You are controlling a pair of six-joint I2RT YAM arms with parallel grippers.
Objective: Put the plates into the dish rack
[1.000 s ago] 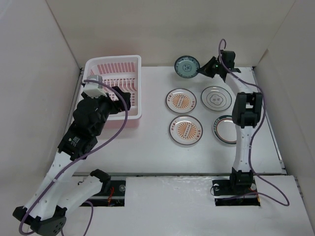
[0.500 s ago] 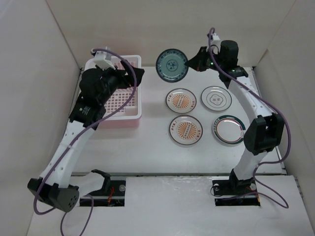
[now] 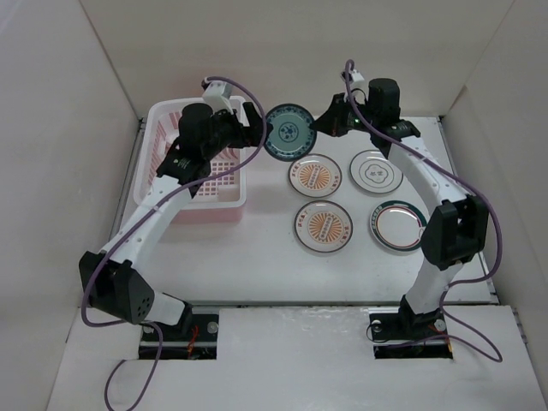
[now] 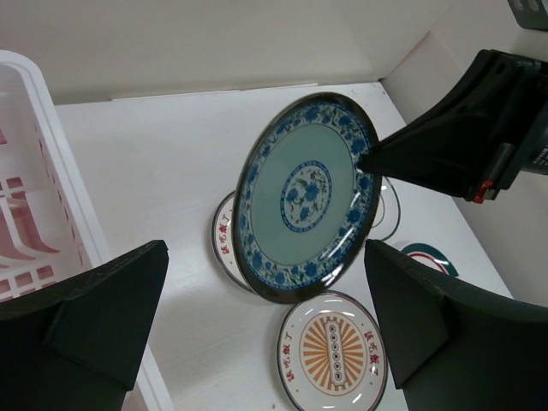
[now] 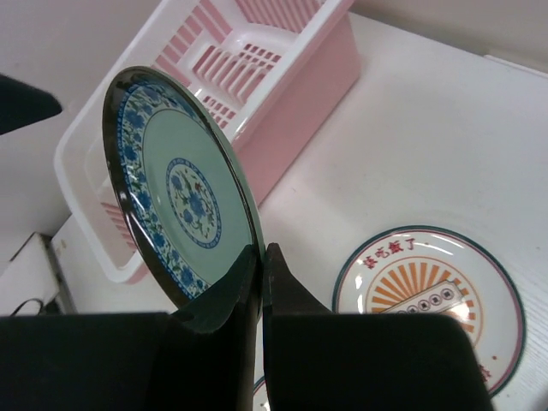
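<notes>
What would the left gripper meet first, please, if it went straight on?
Probably the dark teal plate, pinched by the right gripper, centred ahead between the left gripper's open fingers; depth is unclear.

One dark teal plate [image 3: 286,132], two orange sunburst plates [image 3: 314,174] [image 3: 323,226], one white plate with a grey rim line [image 3: 377,171], one white dark-rimmed plate [image 3: 397,225] — five in all — plus one pink dish rack [image 3: 214,211].

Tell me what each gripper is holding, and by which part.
The right gripper pinches the teal plate by its rim, on edge in the air. The left gripper is open facing it and holds nothing.
</notes>
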